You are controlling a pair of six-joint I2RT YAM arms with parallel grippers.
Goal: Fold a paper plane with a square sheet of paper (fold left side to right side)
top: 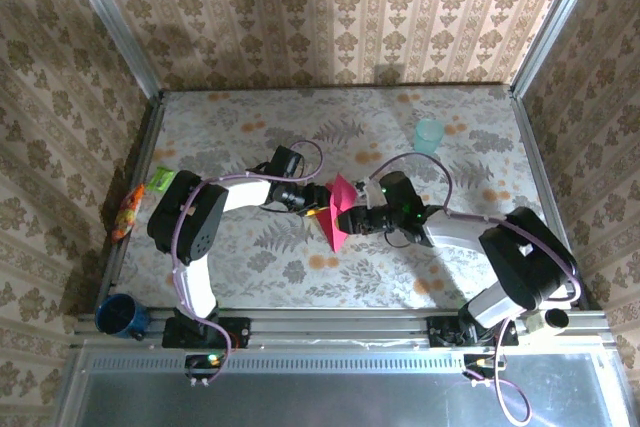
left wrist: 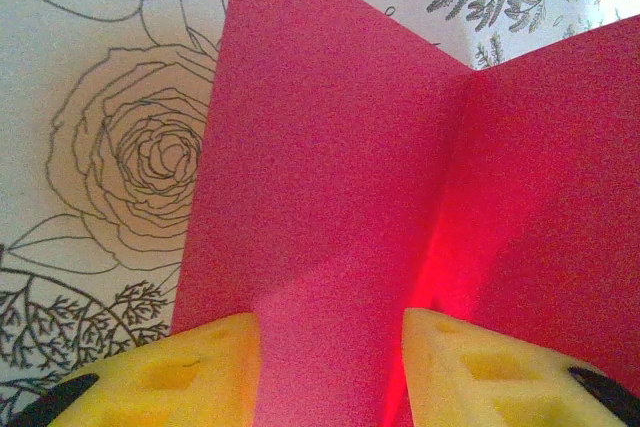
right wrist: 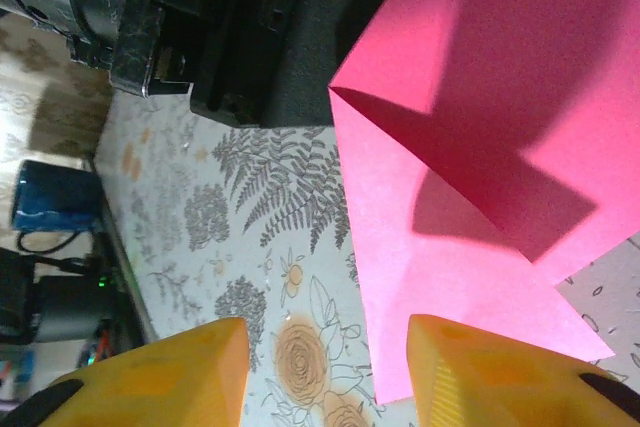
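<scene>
Thin magenta-red square paper sheet, part-folded, seen on tabletop between both arms. Left fingers set apart, straddling sheet. Right fingers set apart, sheet corner just ahead. Judged light, floppy, easily creased: free edge best pinched.

**Paper in the middle, a hand on each side**

The paper lay in the middle of the surface, with one part of it lifted above the other along a fold. The left hand was just to its left and the right hand just to its right, both close to the paper. Seen from the left wrist, the paper ran down between that hand's two fingers. A cup stood far back on the right, well apart from the paper. Some packets lay at the left edge of the surface. A mug sat at the near left corner, left of the left arm's base.
</scene>
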